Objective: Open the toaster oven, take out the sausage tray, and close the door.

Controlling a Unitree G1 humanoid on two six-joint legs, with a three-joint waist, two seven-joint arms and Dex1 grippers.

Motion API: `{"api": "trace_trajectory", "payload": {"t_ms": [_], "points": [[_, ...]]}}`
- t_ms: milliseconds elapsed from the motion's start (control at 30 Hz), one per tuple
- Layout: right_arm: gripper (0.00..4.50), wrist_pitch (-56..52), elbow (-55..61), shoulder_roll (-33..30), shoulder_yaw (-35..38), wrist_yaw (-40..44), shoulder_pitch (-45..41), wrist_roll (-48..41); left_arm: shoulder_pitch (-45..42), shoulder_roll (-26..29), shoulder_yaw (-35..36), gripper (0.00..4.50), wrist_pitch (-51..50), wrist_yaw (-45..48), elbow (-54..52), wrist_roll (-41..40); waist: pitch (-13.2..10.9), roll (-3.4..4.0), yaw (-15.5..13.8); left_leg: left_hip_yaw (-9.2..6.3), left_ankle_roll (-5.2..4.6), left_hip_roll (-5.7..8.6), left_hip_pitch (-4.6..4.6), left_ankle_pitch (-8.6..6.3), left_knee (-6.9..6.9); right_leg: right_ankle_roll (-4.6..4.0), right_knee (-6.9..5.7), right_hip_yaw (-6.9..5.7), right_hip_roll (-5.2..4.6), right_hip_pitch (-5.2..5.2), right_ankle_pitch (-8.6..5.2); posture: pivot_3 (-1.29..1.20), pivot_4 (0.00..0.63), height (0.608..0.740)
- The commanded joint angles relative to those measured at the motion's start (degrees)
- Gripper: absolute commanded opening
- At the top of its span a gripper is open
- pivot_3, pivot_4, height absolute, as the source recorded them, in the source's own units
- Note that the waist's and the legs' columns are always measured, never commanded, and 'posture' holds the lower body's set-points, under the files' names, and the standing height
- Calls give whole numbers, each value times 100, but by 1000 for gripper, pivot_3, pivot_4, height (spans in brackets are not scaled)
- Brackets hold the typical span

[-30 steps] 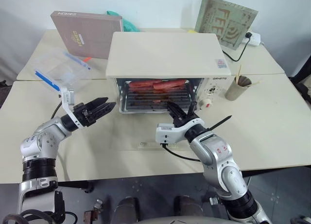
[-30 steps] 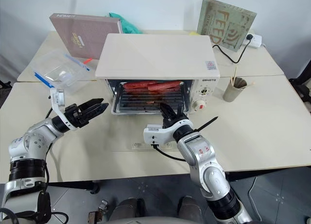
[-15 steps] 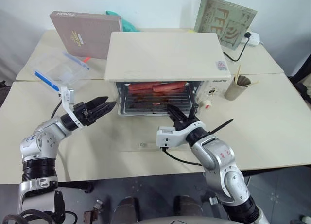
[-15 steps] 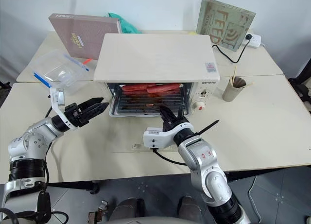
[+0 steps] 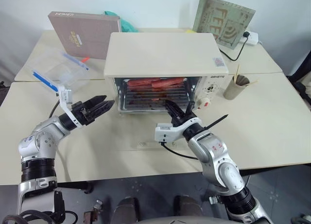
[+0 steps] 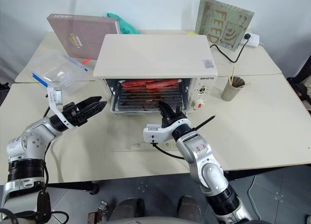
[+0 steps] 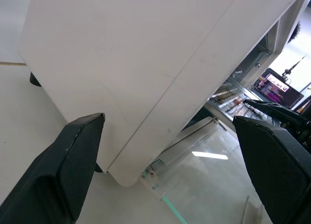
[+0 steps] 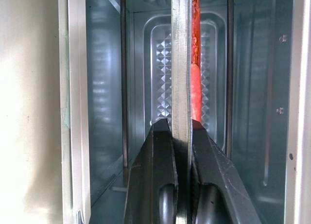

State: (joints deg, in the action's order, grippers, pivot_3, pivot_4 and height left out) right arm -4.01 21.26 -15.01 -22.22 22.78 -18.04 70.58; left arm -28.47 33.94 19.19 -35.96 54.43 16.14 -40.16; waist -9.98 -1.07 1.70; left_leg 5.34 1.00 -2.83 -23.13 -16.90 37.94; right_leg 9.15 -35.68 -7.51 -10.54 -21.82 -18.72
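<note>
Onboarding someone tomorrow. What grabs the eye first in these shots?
The cream toaster oven mid-table, its glass door folded down flat and red sausages showing inside. The right end effector is shut on the front rim of the sausage tray. The left end effector hangs open beside the oven's left wall.

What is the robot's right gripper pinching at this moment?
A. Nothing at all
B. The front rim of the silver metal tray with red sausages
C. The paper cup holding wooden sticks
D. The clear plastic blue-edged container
B: the right gripper has its two black fingers closed on the thin front rim of the silver metal tray with red sausages, inside the open cream-white toaster oven.
</note>
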Motion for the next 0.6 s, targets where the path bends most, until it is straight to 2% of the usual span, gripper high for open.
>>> {"api": "trace_trajectory", "payload": {"t_ms": [33, 200, 600], "points": [[16, 227, 413, 1, -6, -487, -35, -16, 37, 43, 107, 4500, -5, 9, -208, -91, 0, 0, -1, 0, 0, 0, 0, 0, -1, 0, 0, -1, 0, -1, 0, 0, 150, 740], [16, 387, 512, -52, 1, -772, 153, -55, 18, 30, 93, 4500, -14, 6, -203, -82, 0, 0, 2, 0, 0, 0, -2, 0, -5, 0, 0, -1, 0, -5, 0, 0, 150, 740], [16, 404, 779, -152, 89, -402, 421, -271, 28, 65, 122, 4500, -40, -24, -224, -86, 0, 0, -4, 1, 0, 0, -3, 0, -5, 0, 0, 0, 0, -6, 0, 0, 150, 740]]}}
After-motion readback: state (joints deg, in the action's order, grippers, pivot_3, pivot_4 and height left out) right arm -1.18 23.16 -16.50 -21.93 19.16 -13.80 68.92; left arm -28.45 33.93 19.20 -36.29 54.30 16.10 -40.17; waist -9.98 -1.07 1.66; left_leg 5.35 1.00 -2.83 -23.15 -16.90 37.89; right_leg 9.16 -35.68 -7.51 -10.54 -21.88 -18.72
